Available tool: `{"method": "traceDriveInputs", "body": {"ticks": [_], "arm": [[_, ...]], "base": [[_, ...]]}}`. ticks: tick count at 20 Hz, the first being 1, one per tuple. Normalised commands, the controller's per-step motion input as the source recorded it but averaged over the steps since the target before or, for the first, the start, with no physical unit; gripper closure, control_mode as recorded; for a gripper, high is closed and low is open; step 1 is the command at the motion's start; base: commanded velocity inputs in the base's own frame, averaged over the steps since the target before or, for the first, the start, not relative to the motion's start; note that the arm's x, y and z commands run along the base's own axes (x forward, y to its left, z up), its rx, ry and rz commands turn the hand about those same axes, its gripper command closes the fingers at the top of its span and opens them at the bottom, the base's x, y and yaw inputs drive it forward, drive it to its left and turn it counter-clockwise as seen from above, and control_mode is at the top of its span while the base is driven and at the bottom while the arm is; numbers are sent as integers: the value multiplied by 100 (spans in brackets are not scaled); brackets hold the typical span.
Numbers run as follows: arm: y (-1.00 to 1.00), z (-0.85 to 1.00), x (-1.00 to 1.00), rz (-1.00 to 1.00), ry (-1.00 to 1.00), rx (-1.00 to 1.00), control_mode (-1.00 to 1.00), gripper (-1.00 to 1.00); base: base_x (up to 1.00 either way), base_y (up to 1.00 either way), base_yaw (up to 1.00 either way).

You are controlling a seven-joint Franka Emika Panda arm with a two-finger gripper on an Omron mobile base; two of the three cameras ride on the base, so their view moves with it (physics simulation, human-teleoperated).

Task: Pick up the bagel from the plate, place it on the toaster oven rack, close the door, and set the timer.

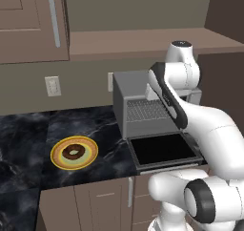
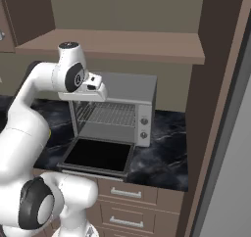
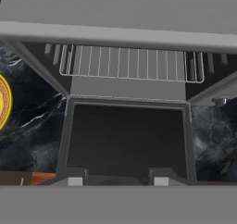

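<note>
The dark brown bagel lies in the middle of the yellow-rimmed plate on the black counter, left of the grey toaster oven. The oven's door hangs open and flat, and the wire rack inside is bare. In the hand view my gripper looks down on the dark glass door and the rack, its fingertips apart with nothing between them. The plate's rim shows at that view's left edge. The gripper hovers above the oven's front, well right of the bagel.
The oven's knobs sit on its right strip. A wooden shelf hangs above the oven and a tall brown panel stands to its right. An upper cabinet and a wall outlet are at the left.
</note>
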Motion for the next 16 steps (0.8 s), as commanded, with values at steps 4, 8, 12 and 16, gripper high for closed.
{"method": "traceDriveInputs", "body": {"ticks": [4, 8, 12, 16], "arm": [[0, 0, -15, 0, -2, 0, -100, -100], [-11, -20, -49, 0, -13, 0, -100, -100], [-3, -33, -46, -1, -20, 0, -100, -100], [0, -35, -32, 0, -25, 1, -100, -100]], "base": [[0, 0, 0], [0, 0, 0], [0, 0, 0], [0, 0, 0]]}}
